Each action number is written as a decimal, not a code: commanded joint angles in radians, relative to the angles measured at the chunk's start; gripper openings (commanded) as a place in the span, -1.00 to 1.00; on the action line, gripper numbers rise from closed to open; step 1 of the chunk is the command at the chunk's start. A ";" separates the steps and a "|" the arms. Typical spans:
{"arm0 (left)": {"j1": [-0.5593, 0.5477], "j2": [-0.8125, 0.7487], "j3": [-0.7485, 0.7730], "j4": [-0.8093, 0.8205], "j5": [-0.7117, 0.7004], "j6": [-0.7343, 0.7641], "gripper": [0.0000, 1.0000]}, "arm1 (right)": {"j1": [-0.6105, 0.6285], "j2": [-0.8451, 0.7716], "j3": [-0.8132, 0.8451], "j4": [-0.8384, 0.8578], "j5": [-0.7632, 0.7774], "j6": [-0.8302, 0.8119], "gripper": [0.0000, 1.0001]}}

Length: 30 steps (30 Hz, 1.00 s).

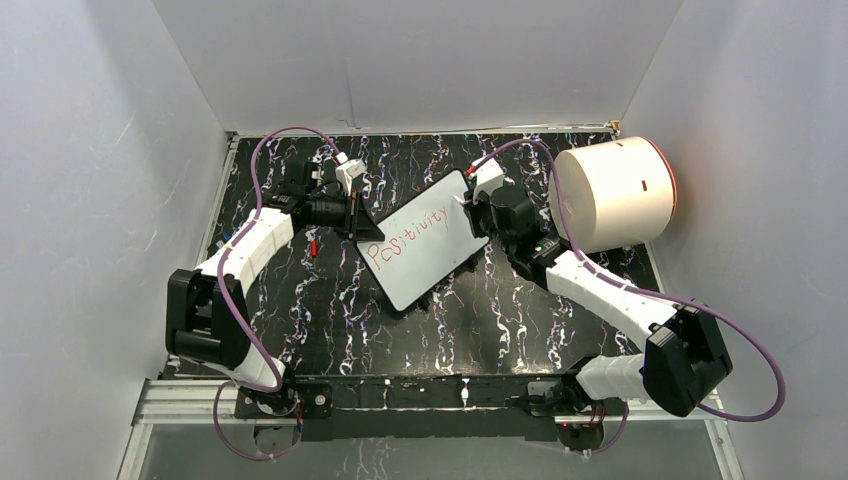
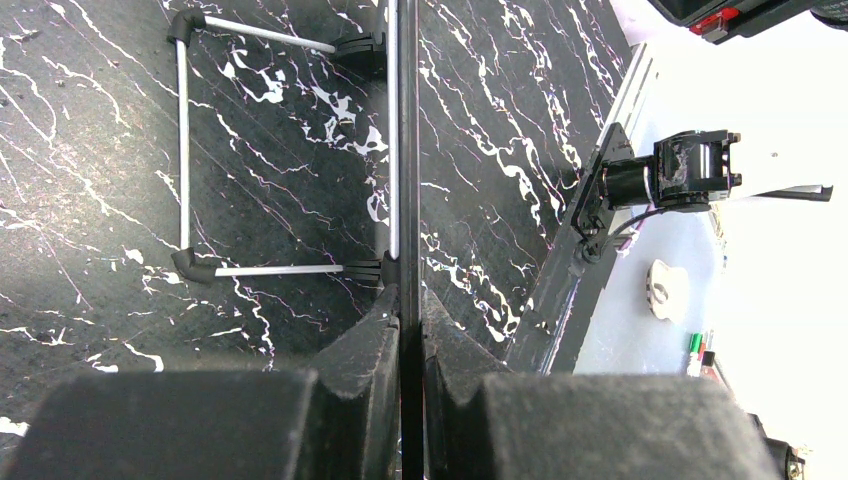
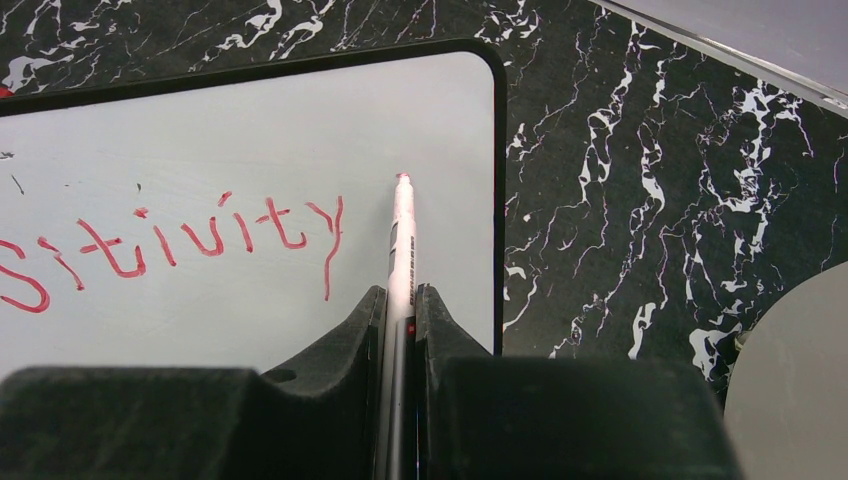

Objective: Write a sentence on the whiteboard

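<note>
The whiteboard [image 1: 428, 262] lies tilted across the middle of the black marbled table. On it the sentence [image 1: 405, 238] reads "Positivity" in red, a single line. My left gripper [image 1: 352, 215] is shut on the board's left edge. In the left wrist view the board [image 2: 405, 150] shows edge-on as a thin dark line running up from the shut gripper [image 2: 410, 300]. My right gripper [image 3: 400, 295] is shut on a white marker [image 3: 402, 240]. The marker's red tip sits just right of the last "y" of the sentence [image 3: 200, 235], near the board's [image 3: 250, 130] right edge.
A big white cylinder [image 1: 610, 195] lies on its side at the back right, close behind the right arm. A small red piece [image 1: 313, 246] lies on the table beside the left arm. The board's wire feet [image 2: 183, 150] show underneath it. White walls enclose the table.
</note>
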 commanded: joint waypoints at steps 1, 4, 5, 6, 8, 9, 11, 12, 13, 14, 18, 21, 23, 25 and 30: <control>-0.009 0.033 -0.012 -0.085 -0.079 0.018 -1.00 | -0.004 -0.004 0.019 0.038 0.005 0.001 -1.00; -0.009 0.033 -0.013 -0.085 -0.080 0.018 -1.00 | -0.004 0.000 0.018 0.041 0.005 0.001 -1.00; -0.009 0.033 -0.013 -0.085 -0.080 0.018 -1.00 | -0.004 0.001 0.016 0.043 0.006 0.001 -1.00; -0.008 0.034 -0.013 -0.087 -0.080 0.018 -1.00 | -0.004 0.003 0.016 0.043 0.009 0.001 -1.00; -0.008 0.036 -0.011 -0.086 -0.080 0.018 -1.00 | -0.004 0.009 0.015 0.043 0.009 0.001 -1.00; -0.008 0.037 -0.012 -0.087 -0.080 0.018 -1.00 | -0.004 0.012 0.015 0.043 0.007 0.001 -1.00; -0.009 0.036 -0.012 -0.086 -0.080 0.018 -1.00 | -0.004 0.015 0.014 0.043 0.004 0.001 -1.00; -0.008 0.036 -0.012 -0.085 -0.081 0.018 -1.00 | -0.004 0.017 0.013 0.043 0.003 0.001 -1.00; -0.009 0.036 -0.011 -0.086 -0.080 0.018 -1.00 | -0.004 0.018 0.013 0.043 0.004 0.001 -1.00; -0.009 0.036 -0.011 -0.086 -0.079 0.018 -1.00 | -0.005 0.020 0.013 0.043 0.006 0.001 -1.00; -0.009 0.036 -0.012 -0.086 -0.079 0.018 -1.00 | -0.006 0.026 0.013 0.046 0.011 0.001 -1.00; -0.008 0.035 -0.010 -0.087 -0.079 0.018 -1.00 | -0.006 0.034 0.014 0.046 0.008 0.001 -1.00; -0.009 0.034 -0.011 -0.087 -0.079 0.018 -1.00 | -0.005 0.039 0.017 0.041 0.003 0.001 -1.00; -0.009 0.034 -0.011 -0.086 -0.079 0.018 -1.00 | -0.006 0.040 0.019 0.033 0.000 0.001 -1.00; -0.009 0.037 -0.010 -0.087 -0.079 0.018 -1.00 | -0.006 0.037 0.022 0.007 -0.006 0.001 -1.00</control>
